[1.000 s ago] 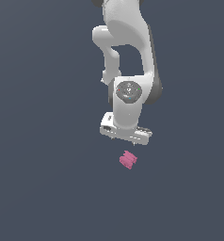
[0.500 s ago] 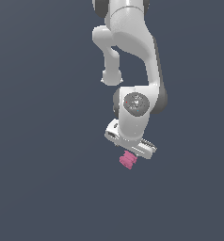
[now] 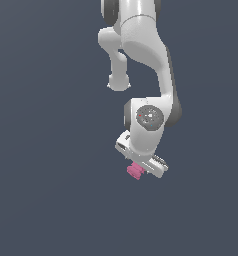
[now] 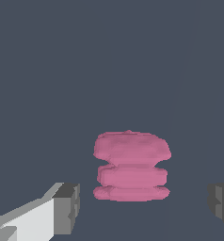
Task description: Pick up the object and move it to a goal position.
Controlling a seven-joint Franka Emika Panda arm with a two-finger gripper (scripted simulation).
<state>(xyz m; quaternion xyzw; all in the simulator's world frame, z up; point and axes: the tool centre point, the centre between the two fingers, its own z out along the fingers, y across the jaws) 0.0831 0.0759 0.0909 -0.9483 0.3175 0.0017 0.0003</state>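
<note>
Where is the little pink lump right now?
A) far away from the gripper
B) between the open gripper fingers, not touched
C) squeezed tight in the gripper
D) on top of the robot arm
B: in the wrist view the pink lump sits between the gripper fingers with clear gaps on both sides.

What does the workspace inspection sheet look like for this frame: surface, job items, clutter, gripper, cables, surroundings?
Surface: plain dark grey-blue ground, unmarked.
Job's things: small pink ridged lump, lying on the ground, partly hidden under the gripper in the exterior view; no goal marker seen.
Clutter: nothing seen.
Gripper: white gripper with grey finger pads, open, one pad on each side of the lump, touching neither side.
Cables: nothing seen.
Surroundings: white robot arm reaching down from above; nothing else seen.
</note>
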